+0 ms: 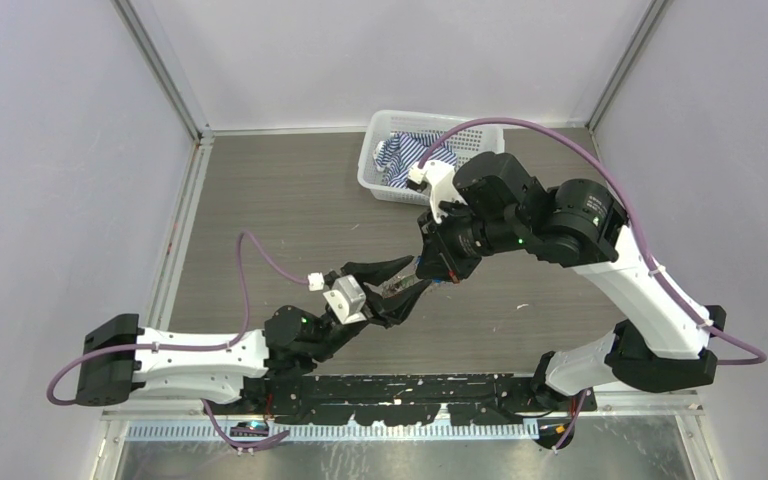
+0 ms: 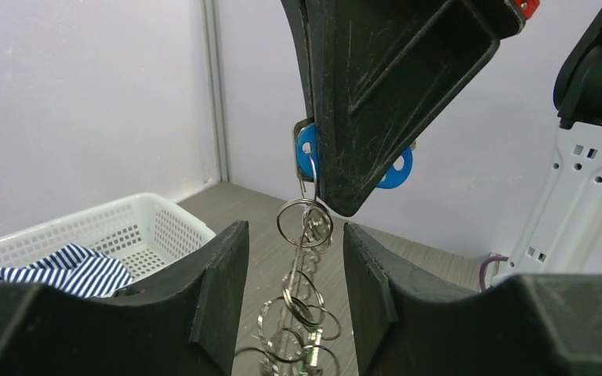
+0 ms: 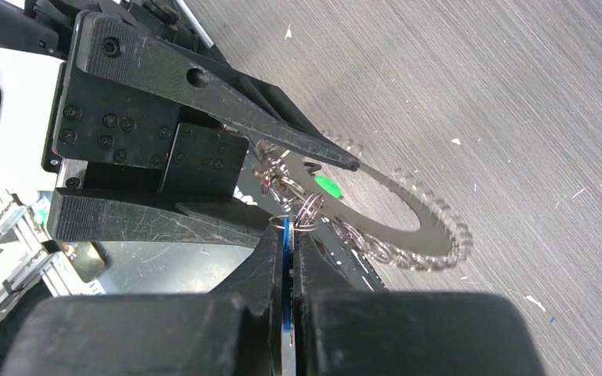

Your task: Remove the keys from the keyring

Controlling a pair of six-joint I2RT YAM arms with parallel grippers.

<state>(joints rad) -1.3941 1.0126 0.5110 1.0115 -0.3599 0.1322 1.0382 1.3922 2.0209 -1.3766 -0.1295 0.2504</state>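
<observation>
My right gripper (image 1: 438, 272) is shut on the blue key (image 3: 285, 266), its flat blue head pinched between the fingers (image 3: 288, 231). From the left wrist view the blue key head (image 2: 307, 153) pokes out on both sides of those fingers. A small split ring (image 2: 304, 222) hangs from it, with a chain of more small rings below. That chain runs down between my left gripper's (image 2: 291, 235) open fingers without touching them. The toothed keyring hoop (image 3: 431, 235) hangs high over the table by my left gripper (image 1: 418, 275). The red and black keys are not in view.
A white plastic basket (image 1: 380, 165) with a blue-striped cloth (image 1: 410, 150) stands at the back of the table; it also shows in the left wrist view (image 2: 125, 227). A small green piece (image 3: 327, 186) sits by the hoop. Walls close in both sides.
</observation>
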